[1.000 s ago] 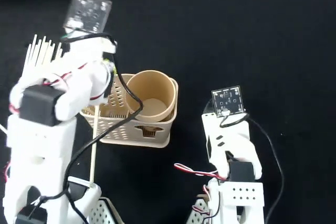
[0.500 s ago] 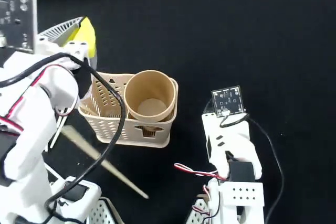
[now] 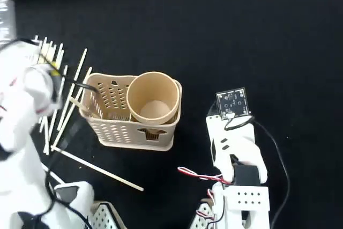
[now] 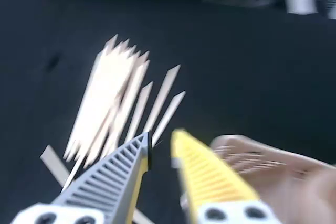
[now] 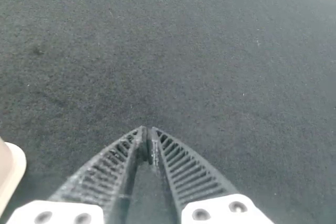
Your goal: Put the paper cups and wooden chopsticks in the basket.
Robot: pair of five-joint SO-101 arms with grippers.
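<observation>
A beige slotted basket (image 3: 128, 127) stands left of the table's middle, and a brown paper cup (image 3: 153, 97) sits upright in its right half. Several wooden chopsticks (image 3: 51, 79) lie fanned out left of the basket. A single chopstick (image 3: 96, 169) rests slantwise on the table in front of it. In the left wrist view my left gripper (image 4: 161, 139) hovers over the chopstick pile (image 4: 113, 98), slightly open and holding nothing, with the basket (image 4: 262, 161) beside it. My right gripper (image 5: 147, 135) is shut and empty above bare black table.
The left arm (image 3: 24, 111) stands tall at the left edge. To the right of the basket, the right arm (image 3: 236, 148) is folded near the front edge. Black tabletop (image 3: 257, 41) stretches across the back and right.
The left arm swung left from over the basket. The chopstick that hung beneath it tipped over and now lies on the table in front of the basket. The right arm kept still.
</observation>
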